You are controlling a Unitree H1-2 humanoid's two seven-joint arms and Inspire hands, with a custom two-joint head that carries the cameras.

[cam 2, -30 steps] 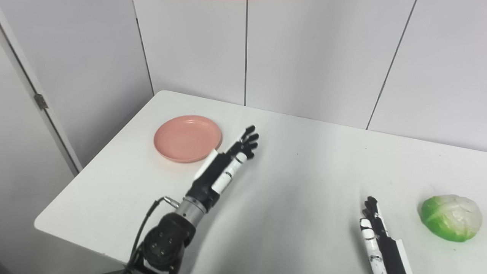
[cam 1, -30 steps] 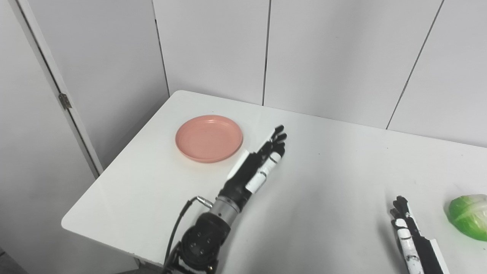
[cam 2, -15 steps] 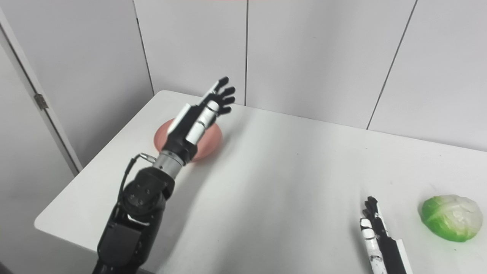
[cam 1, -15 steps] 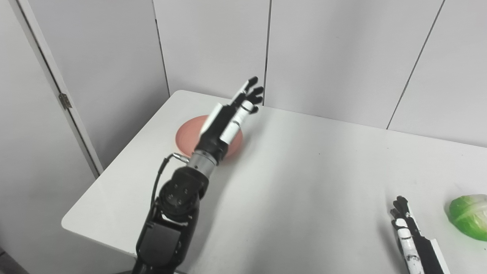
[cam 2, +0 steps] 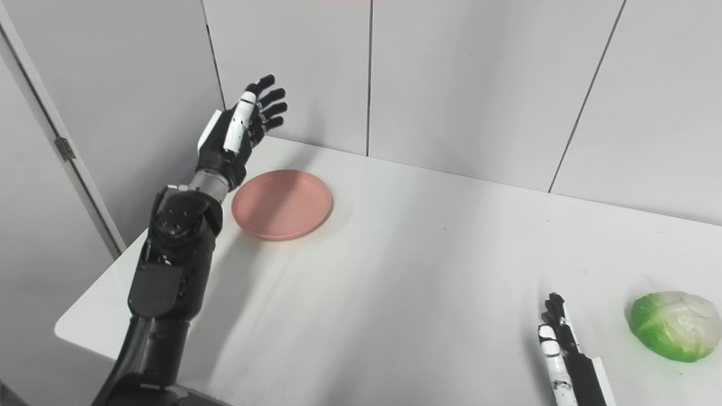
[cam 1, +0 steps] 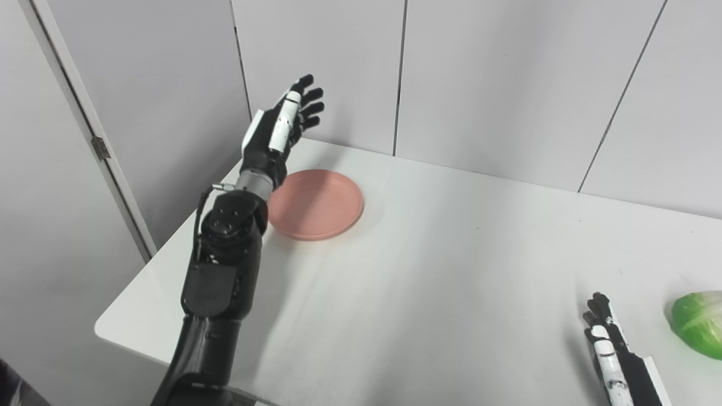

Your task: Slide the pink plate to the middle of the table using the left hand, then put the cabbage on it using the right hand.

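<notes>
The pink plate lies flat near the table's far left corner. My left hand is raised in the air beyond the plate's left rim, fingers spread and open, holding nothing; its forearm crosses just left of the plate. The green and white cabbage rests on the table at the right edge. My right hand lies low near the front right, fingers straight and open, a little left of the cabbage and apart from it.
The white table has a rounded front left corner and a left edge close to my left arm. Grey wall panels stand right behind it, and a door with a hinge is at the left.
My left hand rose from the table right of the plate, swung over it, and now hangs high beyond its left rim. The plate, cabbage and right hand stayed put; the camera shifted slightly.
</notes>
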